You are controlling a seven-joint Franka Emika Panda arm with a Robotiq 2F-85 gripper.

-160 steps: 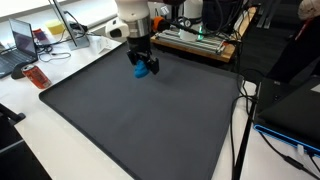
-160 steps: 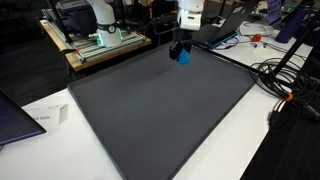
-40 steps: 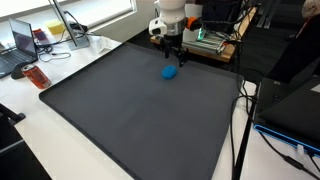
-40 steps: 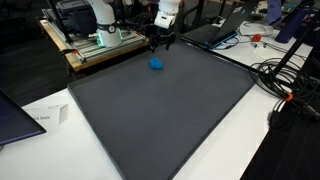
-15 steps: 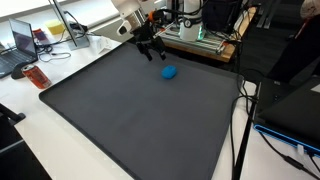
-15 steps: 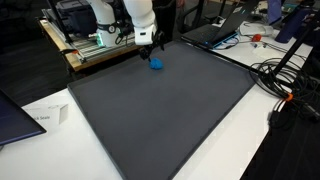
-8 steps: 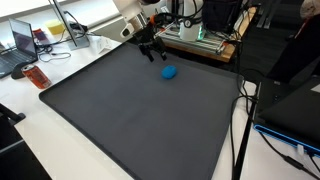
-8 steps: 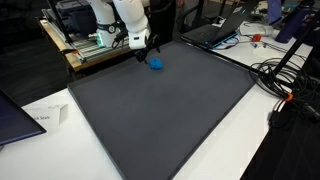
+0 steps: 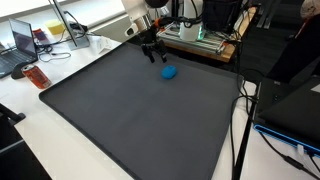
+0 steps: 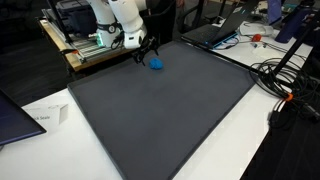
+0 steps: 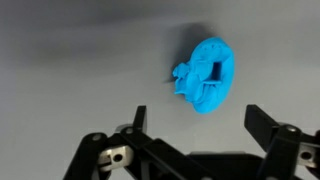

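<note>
Claw (image 9: 152, 55), spread, has backed off knobbly blue lump (image 9: 169, 72) on matte mat (image 9: 130, 110).

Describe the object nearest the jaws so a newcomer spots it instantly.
Find the large dark grey mat covering the white table. Near its far edge, beside the open black gripper, lies a small, lumpy bright blue object. It is the only thing lying on the mat.
</note>
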